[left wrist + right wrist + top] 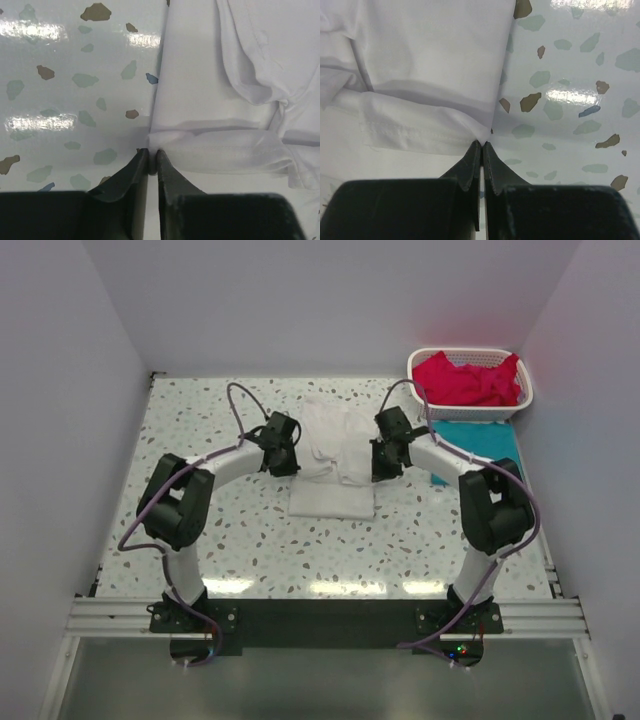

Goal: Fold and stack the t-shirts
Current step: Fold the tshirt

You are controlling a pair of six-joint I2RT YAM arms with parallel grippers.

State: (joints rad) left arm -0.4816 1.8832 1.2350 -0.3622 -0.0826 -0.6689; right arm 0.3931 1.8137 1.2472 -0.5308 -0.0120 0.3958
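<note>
- Teal t-shirt point(490, 437): partly hidden behind the right arm point(445, 455).
- White t-shirt point(225, 100): cut off by both wrist views' edges.
- Left fingers point(125, 175): grip on its hem unclear.

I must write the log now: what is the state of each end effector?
Left end effector: closed, pinching the white t-shirt at its edge.
Right end effector: closed, pinching the same t-shirt's other edge.

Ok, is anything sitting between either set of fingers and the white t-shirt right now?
Nothing visible. The left gripper is closed on one hem corner of the white t-shirt, and the right gripper is closed on the hem corner at the other side. Only bare table lies on the outer side of each.
</note>
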